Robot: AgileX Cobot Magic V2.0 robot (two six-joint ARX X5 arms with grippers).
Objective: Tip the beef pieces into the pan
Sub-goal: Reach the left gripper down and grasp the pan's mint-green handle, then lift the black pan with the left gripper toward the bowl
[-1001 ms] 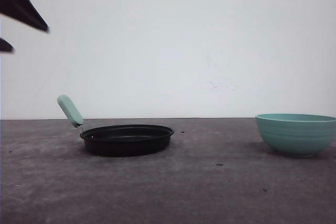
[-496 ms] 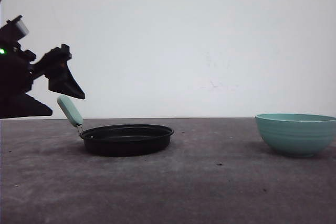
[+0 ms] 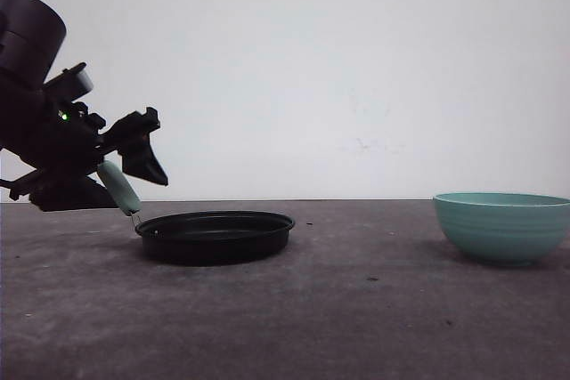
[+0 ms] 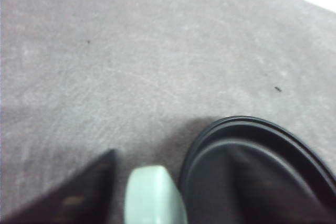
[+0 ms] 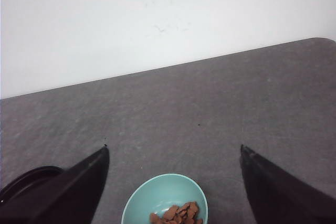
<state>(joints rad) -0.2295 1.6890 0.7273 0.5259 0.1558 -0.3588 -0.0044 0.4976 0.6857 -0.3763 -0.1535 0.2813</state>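
Note:
The shallow black pan (image 3: 215, 236) sits left of centre on the table, its mint-green handle (image 3: 118, 186) angled up to the left. My left gripper (image 3: 142, 159) hangs right at that handle, open. In the left wrist view the handle (image 4: 155, 196) lies between the dark fingers (image 4: 71, 199), apart from the one that shows clearly, with the pan (image 4: 294, 145) beside it. My right gripper (image 5: 174, 148) is wide open above the teal bowl (image 5: 157, 192), which holds the reddish-brown beef pieces (image 5: 176, 214).
The teal ribbed bowl (image 3: 503, 227) stands at the right edge of the front view, well apart from the pan. The grey table (image 3: 356, 309) stretches between them, with a white wall behind. The pan's rim (image 5: 26, 177) shows beside the right gripper's finger.
My left arm has come down and rightward from the upper left corner to the pan's handle. The pan and the bowl have not moved.

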